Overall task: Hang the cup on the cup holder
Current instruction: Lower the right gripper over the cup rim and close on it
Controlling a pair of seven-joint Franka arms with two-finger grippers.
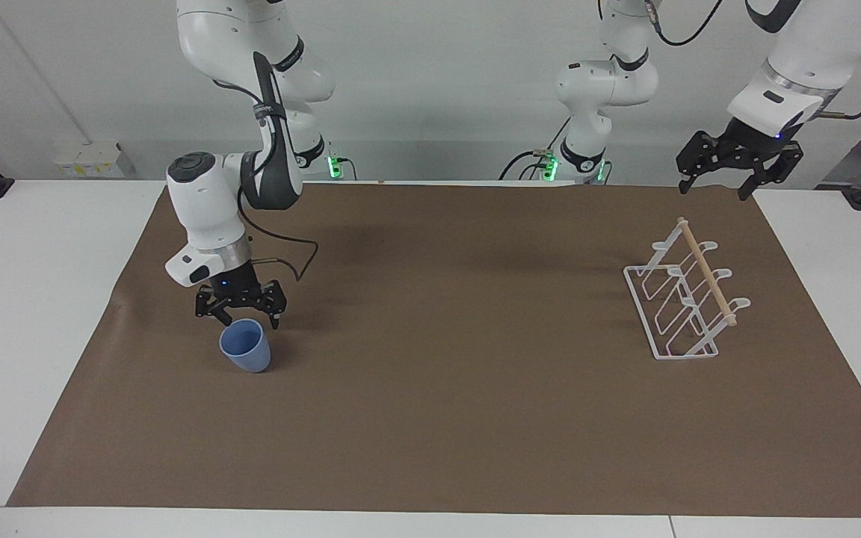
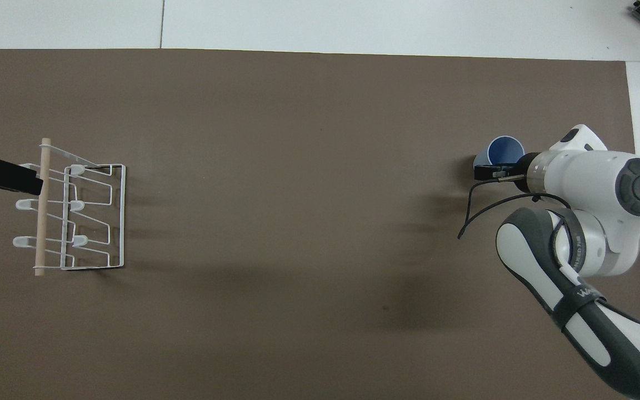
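cup [image 1: 245, 349] upright, seemingly empty | cup holder [image 1: 686, 298] bare

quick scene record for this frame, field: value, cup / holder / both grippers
cup: light-blue cup upright on the brown mat, toward the right arm's end
cup holder: white wire cup holder with wooden dowel, toward the left arm's end, no cup on it
right gripper: right gripper open, just above the cup's rim, not gripping it
left gripper: left gripper open, raised near the cup holder, waiting
task status: cup not yet picked up
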